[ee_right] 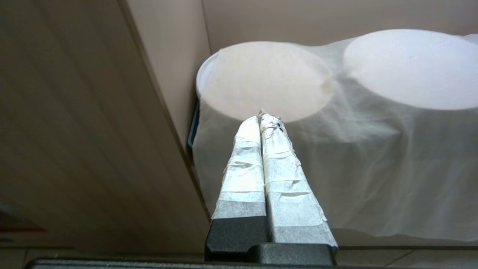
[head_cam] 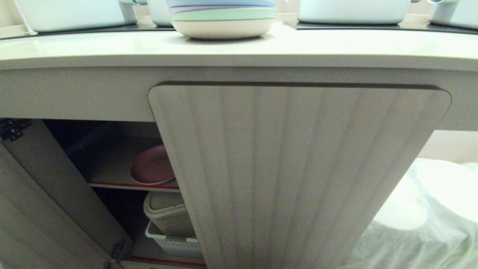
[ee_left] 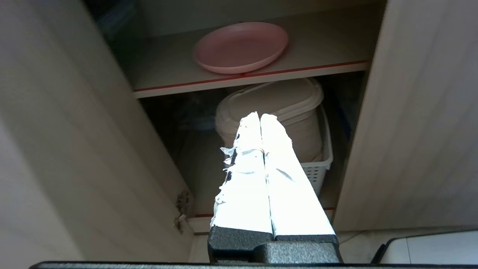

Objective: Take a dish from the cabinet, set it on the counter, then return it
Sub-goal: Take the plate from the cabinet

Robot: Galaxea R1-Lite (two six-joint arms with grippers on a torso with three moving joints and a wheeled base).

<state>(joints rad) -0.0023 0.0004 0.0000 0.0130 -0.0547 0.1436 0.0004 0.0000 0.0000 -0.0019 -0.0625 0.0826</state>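
Head view: round matte pink plastic dish (head_cam: pixel 152 166) lies at eight o'clock on the red-edged shelf (head_cam: pixel 130 184) inside the beige fluted cabinet (head_cam: pixel 298 168), under the cream counter (head_cam: pixel 239 46) bearing stacked pastel plates (head_cam: pixel 223 16).

Left wrist view: left gripper (ee_left: pixel 260 118), its taped fingers pressed together, empty, points at a lidded beige tub (ee_left: pixel 276 101), perhaps resting in a white basket (ee_left: pixel 317 170).

Right wrist view: right gripper (ee_right: pixel 260 118), likewise closed, faces white draped cloth (ee_right: pixel 373 149).

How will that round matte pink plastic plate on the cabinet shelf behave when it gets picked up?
The round matte pink plastic plate looks thin and shallow, so probably light and stiff. Its low rim gives little to pinch, so it may slip. Lying flat on the red-edged shelf, it should slide rather than roll.
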